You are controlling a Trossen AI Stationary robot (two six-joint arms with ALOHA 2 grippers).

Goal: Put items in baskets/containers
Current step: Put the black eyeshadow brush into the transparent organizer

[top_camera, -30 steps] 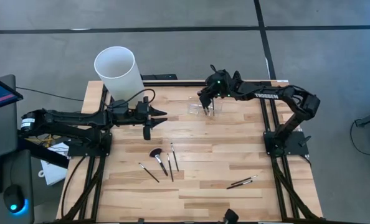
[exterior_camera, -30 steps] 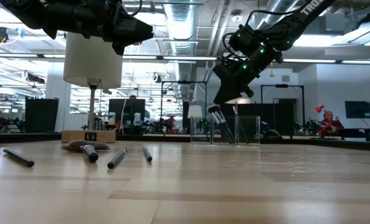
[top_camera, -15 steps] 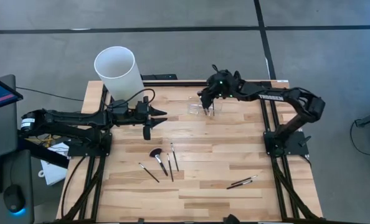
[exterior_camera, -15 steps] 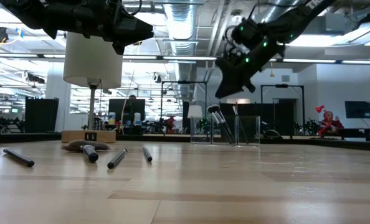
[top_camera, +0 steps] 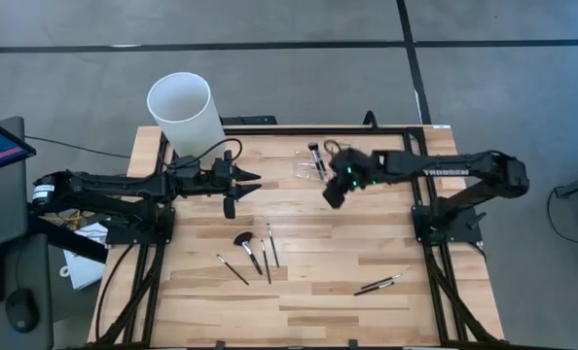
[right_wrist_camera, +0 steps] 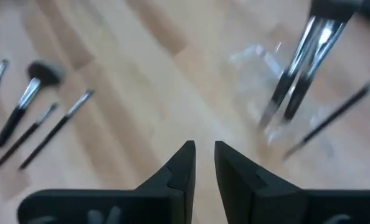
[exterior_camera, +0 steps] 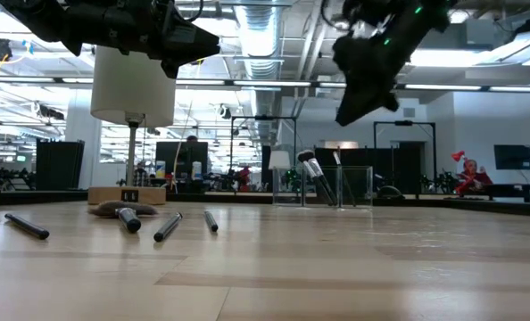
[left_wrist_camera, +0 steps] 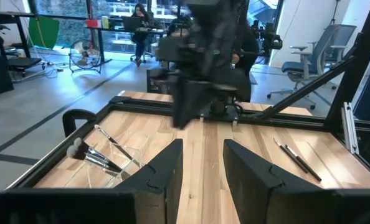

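R gripper (top_camera: 330, 197) fingers w/ narrow gap, nothing between them, empty; it hangs above the table just in front of the clear brush holder (top_camera: 311, 171), raised well off the wood in low view. Holder sits at the far edge of the table, near centre, w/ three brushes in holder (right_wrist_camera: 297, 78) leaning in it, heads up. L gripper (top_camera: 238, 188) fingers parted, empty, held above the table's far-left part, beside white cylinder (top_camera: 185, 112). Four loose brushes (top_camera: 253, 253) incl. the fan brush (top_camera: 241, 239) lie flat mid-table toward the near edge. Two more brushes (top_camera: 379, 285) lie together near the R front, well apart from holder.
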